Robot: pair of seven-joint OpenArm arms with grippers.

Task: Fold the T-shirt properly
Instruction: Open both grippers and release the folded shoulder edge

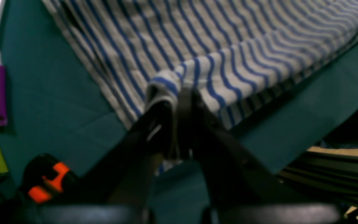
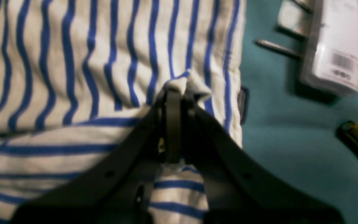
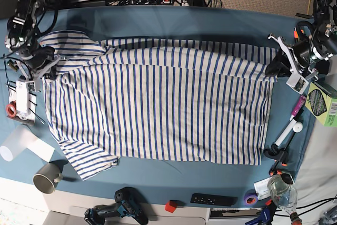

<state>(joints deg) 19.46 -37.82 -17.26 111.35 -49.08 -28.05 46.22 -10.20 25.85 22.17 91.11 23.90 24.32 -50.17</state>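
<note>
Grippers both pinch the T-shirt (image 3: 158,104): left gripper (image 1: 179,93) closed on its hem, right gripper (image 2: 179,88) apparently near a blurred dark label (image 2: 242,104).

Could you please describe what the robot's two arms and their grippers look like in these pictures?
Both grippers, the left gripper and the right gripper, have matte black fingers that taper from a broad base to narrow tips, with small screw holes along them. In the base view each wrist carries a white bracket-like part, and the arms behind are dark, with black cables running along them.
</note>
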